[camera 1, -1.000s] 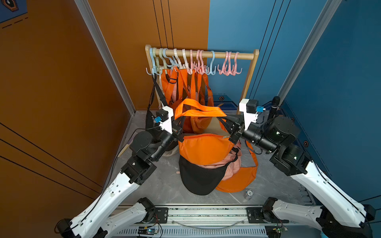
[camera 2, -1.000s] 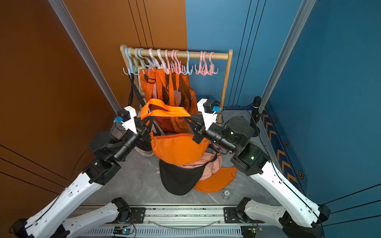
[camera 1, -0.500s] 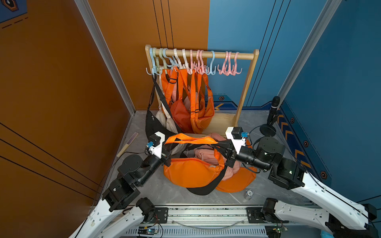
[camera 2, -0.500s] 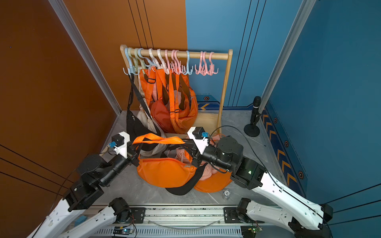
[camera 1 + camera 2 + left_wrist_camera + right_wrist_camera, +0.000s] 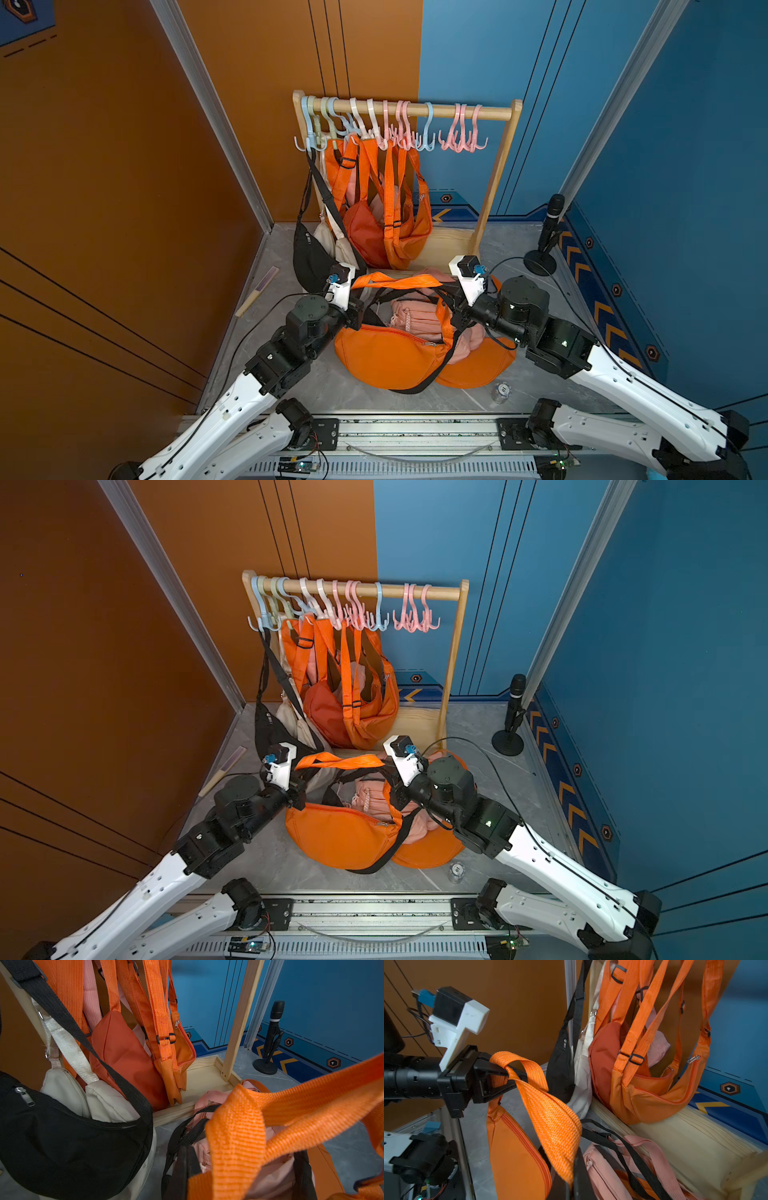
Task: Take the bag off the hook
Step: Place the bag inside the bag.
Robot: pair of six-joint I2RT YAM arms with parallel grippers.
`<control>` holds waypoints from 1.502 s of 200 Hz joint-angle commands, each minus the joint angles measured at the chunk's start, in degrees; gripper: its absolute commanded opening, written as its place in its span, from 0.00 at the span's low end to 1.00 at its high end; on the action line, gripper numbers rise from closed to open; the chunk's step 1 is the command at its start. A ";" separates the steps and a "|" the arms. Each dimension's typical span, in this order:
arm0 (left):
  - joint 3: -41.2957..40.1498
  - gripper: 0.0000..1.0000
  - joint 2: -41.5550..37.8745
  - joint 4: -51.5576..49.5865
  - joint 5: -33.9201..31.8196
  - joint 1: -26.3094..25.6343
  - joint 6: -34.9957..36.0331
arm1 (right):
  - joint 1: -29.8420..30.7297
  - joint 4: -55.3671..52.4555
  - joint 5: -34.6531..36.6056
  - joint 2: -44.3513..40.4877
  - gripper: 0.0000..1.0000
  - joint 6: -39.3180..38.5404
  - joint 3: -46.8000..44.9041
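**Orange bag off the hooks, strap held at both ends**

I see the orange bag (image 5: 386, 357) lying low on the pile of bags (image 5: 415, 318) on the floor, just in front of the wooden rack (image 5: 496, 174) and clear of its hooks (image 5: 461, 141). My left gripper (image 5: 512, 1075) has its jaws pressed together, pinching the bag's strap (image 5: 395, 281). The right gripper (image 5: 450, 309) seems clamped on that same strap, though webbing hides its tips.

Left arm (image 5: 249, 390): rises from the tabletop's (image 5: 299, 374) near left corner, forearm angled inward.
Left gripper (image 5: 520, 1078): jaws clamped on the orange strap (image 5: 550, 1118).
Right arm (image 5: 623, 374): mirrors it from the near right corner.
Right gripper (image 5: 570, 1174): pinching the same strap.
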 commanded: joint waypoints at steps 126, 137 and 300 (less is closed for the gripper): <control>-0.47 0.00 35.59 25.73 -8.01 2.79 -9.11 | -18.98 16.53 2.46 10.91 0.00 16.29 -14.60; 0.14 0.00 37.96 26.44 -7.80 2.77 -9.59 | -19.63 17.09 2.58 12.47 0.00 16.90 -14.75; -4.41 0.80 39.31 30.39 -4.91 2.14 -13.78 | -26.07 19.89 3.02 16.55 0.21 21.80 -17.75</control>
